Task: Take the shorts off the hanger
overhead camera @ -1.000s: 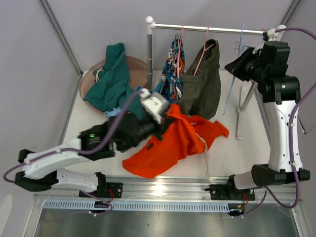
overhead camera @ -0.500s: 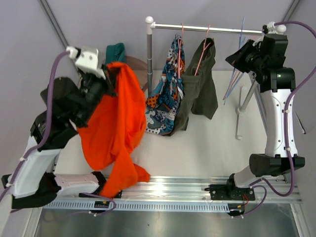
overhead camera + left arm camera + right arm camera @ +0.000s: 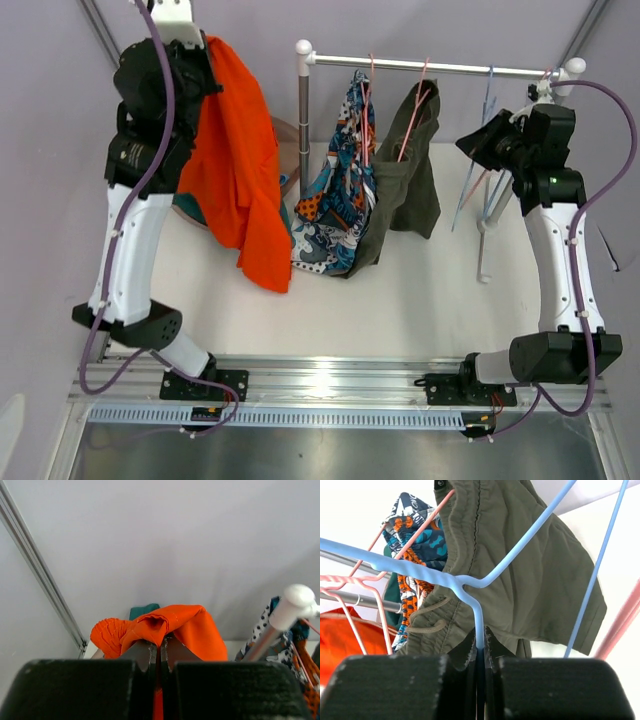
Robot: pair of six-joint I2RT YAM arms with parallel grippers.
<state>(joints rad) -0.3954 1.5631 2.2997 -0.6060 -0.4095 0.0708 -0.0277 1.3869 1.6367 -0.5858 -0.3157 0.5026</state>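
Left arm is raised high at the far left, left gripper [image 3: 197, 62] clenched on a fold of the bright orange shorts [image 3: 235, 160]. The wrist view shows the fingers [image 3: 145, 656] pressed together with orange cloth [image 3: 185, 627] bunched over the tips and pinched between them. These shorts are off the rail, hanging loose from the gripper, with the lower end dangling just left of the printed shorts [image 3: 340, 190] and above the table [image 3: 430, 290]. A round brown basket [image 3: 285, 130] sits behind them at far left; the dark teal shorts [image 3: 188, 207] lie in it, mostly hidden by the orange cloth, with a bit showing in the left wrist view [image 3: 145, 611]. The clothes rail [image 3: 450, 67] runs left to right across the far side on a grey post [image 3: 303, 110]. The printed shorts and olive green shorts [image 3: 410, 190] hang side by side from pink hangers [image 3: 410, 110] near its left end, touching each other. The right gripper [image 3: 483, 140] is up by the right part of the rail, clamped on one arm of a light blue hanger [image 3: 465, 582], with the thin blue wire caught between the closed fingers [image 3: 468, 652]. From that wrist camera the olive shorts [image 3: 520, 580] are just beyond the hanger.
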